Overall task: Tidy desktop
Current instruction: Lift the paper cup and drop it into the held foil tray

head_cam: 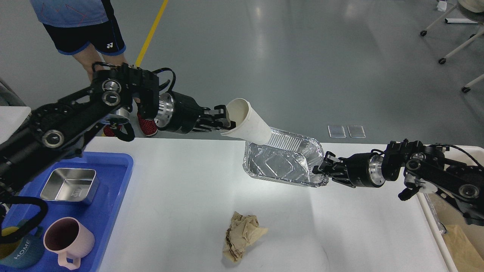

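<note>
Your left jaws [223,119] clamp the rim of a white paper cup [247,122], tipped with its base down into the foil tray [281,160]. Your right jaws [320,170] pinch that tray's near right corner, lifting it tilted above the worktop [181,196]. Below both jaws, crumpled brown paper [242,236] lies on the white surface. Far left of them sits a blue tray [113,196] holding a steel tin [70,185] and pink mug [68,238].

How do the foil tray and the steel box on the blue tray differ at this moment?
The foil tray is crinkled, tilted and held off the desktop by the right pincer; the steel box is smooth, level and resting on the blue tray. The foil tray looks larger. Both are open-topped, rectangular and metallic.
</note>
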